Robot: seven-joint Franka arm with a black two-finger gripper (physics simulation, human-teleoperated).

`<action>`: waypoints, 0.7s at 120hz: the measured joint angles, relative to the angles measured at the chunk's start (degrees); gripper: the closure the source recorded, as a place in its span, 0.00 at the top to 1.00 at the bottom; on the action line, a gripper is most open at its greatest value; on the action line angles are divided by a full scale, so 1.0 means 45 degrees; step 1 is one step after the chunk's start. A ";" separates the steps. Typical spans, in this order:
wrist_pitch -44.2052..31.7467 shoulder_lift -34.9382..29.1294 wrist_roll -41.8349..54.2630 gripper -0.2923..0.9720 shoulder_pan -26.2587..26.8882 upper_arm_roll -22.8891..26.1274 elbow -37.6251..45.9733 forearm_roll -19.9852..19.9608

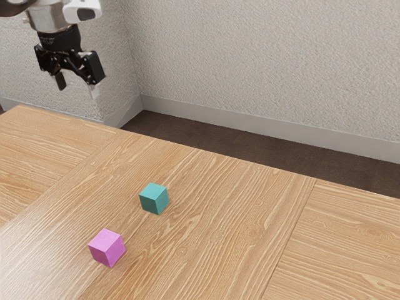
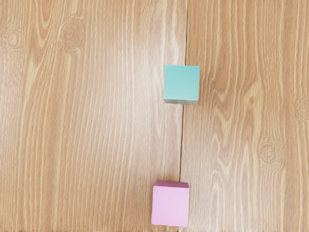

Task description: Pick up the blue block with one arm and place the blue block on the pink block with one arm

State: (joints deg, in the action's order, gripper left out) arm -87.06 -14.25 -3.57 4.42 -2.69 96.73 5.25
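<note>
Sitting apart: one blue block [image 1: 154,198], one pink block [image 1: 106,247]; fingers [image 1: 60,80] spread, high above.

The counter [image 1: 262,212] is light wood laid in wide planks, with strong grain lines and a few knots. It is smooth, with a soft sheen that shows as pale streaks in the wrist view. The blue block [image 1: 154,199], near the middle of the exterior view, has plain, even, matt faces without grain. The pink block [image 1: 106,247], lower left, looks the same: smooth and matt. The pincer [image 1: 77,86], upper left, is dull black below a smooth white casing [image 1: 81,9]. The wall [image 1: 262,56] is rough, speckled plaster, the skirting board [image 1: 281,128] is pale and smooth, and the floor [image 1: 250,145] is dark and matt.
</note>
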 joint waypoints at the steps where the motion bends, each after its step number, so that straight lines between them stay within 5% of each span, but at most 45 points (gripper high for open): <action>1: 0.0014 -0.0013 -0.0029 0.77 0.0005 -0.0001 0.0010 0.0021; 41: -0.0348 0.0434 -0.1034 0.77 -0.0012 -0.0057 0.1585 0.0182; 84: -0.5388 0.3496 -0.1998 0.77 -0.0081 0.0003 0.4043 -0.0826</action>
State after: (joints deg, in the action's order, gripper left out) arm -111.30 1.49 -12.56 4.05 -2.68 114.92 1.54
